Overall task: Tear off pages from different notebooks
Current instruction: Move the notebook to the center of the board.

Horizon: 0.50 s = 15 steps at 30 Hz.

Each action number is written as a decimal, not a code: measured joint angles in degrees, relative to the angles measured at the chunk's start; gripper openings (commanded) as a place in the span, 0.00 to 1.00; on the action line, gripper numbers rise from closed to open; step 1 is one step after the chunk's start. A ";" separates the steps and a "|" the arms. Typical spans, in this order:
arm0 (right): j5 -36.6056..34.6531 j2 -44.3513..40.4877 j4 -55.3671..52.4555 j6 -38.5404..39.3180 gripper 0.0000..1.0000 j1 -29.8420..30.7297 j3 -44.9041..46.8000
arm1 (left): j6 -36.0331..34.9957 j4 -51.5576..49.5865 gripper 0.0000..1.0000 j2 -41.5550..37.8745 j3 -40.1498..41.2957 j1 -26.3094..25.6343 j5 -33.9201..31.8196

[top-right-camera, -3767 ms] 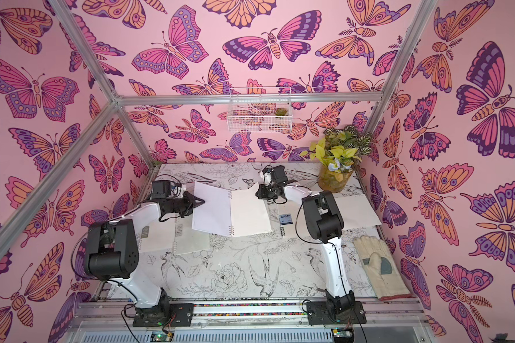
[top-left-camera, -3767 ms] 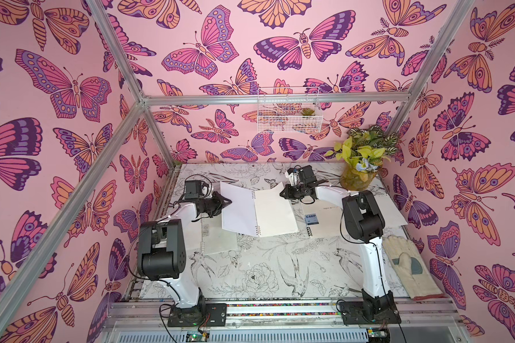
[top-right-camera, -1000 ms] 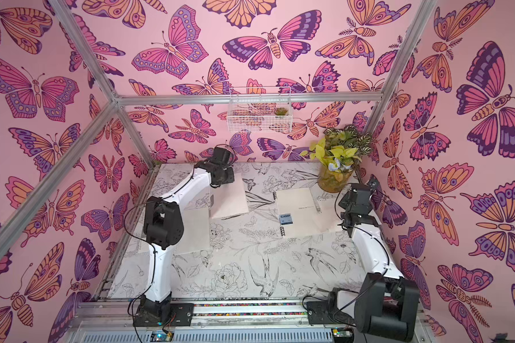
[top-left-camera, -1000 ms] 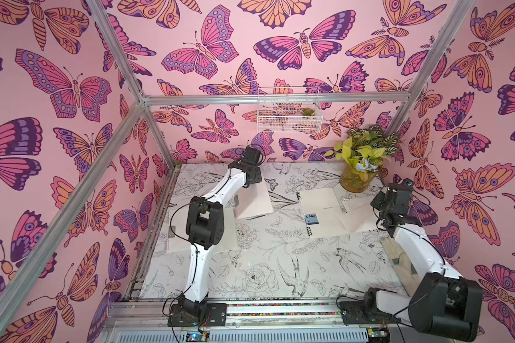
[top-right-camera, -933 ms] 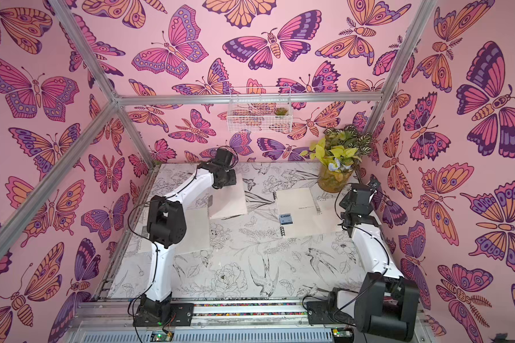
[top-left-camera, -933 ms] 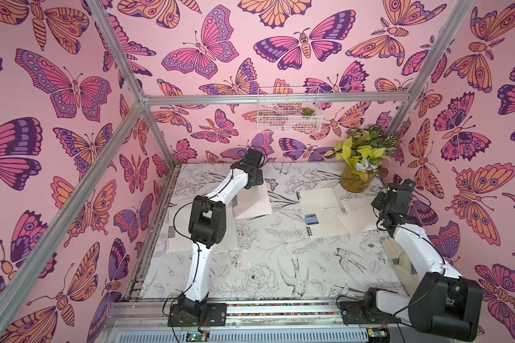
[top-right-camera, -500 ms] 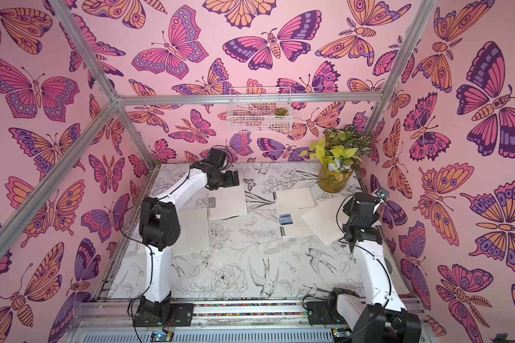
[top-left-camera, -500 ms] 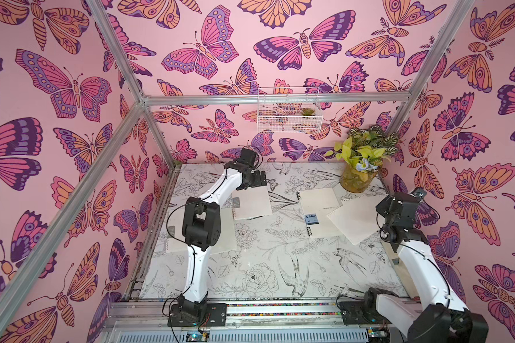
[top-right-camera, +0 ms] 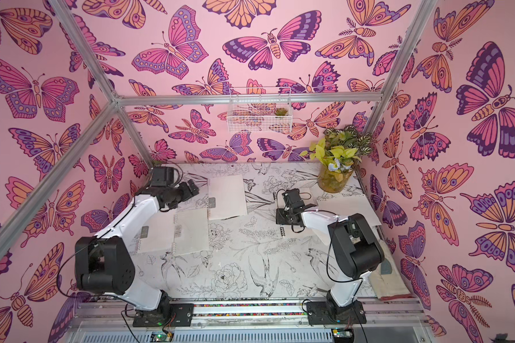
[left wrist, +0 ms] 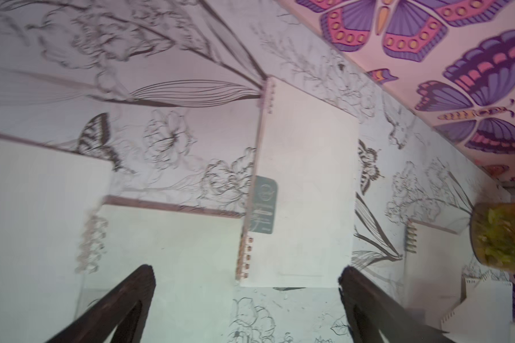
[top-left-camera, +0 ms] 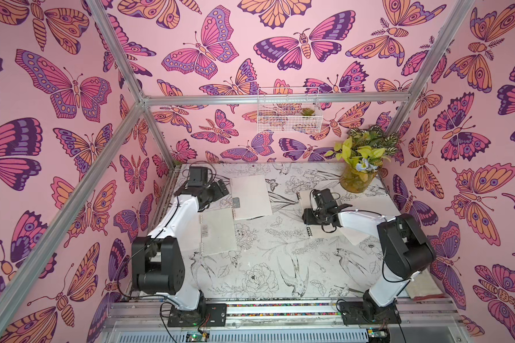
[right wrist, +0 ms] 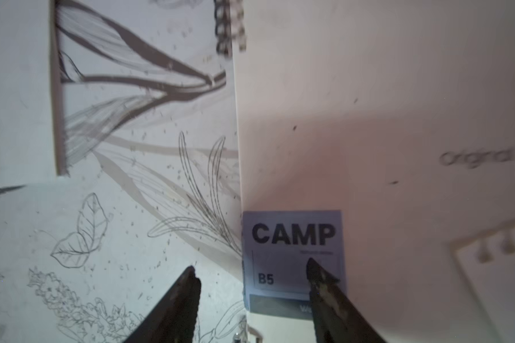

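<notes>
The flower-print table (top-left-camera: 265, 267) is partly covered in paper, tbh. The white-coil notebooks (top-right-camera: 226, 196) are spread flat on the left arm's side. The CAMP notebook (right wrist: 369, 118) is parked closed on the right arm's side, and a loose page (top-right-camera: 348, 208) is lying just beyond it toward the wall.

The left gripper (left wrist: 246, 268) is held above the table with its jaws spread as wide as they go and nothing in them. A grey-labelled notebook lies out ahead of it, long axis pointing away.

The right gripper (right wrist: 250, 264) is what matters here. Its jaws are parted about halfway and nothing is pinched. One fingertip is over bare table and the other over the blue label (right wrist: 292, 255), so the notebook's bound edge is straddled. That edge, with its black coils (right wrist: 229, 26), runs straight out ahead between the fingers, which makes the long axis in line with the gripper's reach.

So the CAMP notebook is clearly the right arm's job, and the cover probably has to be lifted before any page can be torn.
</notes>
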<state>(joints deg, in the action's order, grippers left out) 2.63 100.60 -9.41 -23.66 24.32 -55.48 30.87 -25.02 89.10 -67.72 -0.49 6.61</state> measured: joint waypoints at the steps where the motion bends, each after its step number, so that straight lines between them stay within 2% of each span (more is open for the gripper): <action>1: -0.37 0.24 -0.15 -0.04 0.55 0.79 -0.26 | 0.28 0.17 1.00 -0.94 1.88 1.44 0.07; 3: -0.48 0.24 -0.66 -0.31 0.53 2.27 -0.98 | 0.74 0.37 1.00 -2.34 4.81 3.52 0.13; 5: -1.38 0.22 -1.01 -0.59 0.56 4.04 -1.05 | 0.92 0.70 1.00 -3.06 6.62 4.74 0.48; 15: -12.63 -2.49 -7.69 -2.40 0.55 8.68 1.97 | 0.92 2.21 1.00 -3.17 7.72 7.56 2.16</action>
<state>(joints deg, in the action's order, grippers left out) -10.00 98.10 -17.10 -26.06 32.99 -53.52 31.79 -22.81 85.93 -60.01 7.07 8.78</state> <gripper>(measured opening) 0.555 0.999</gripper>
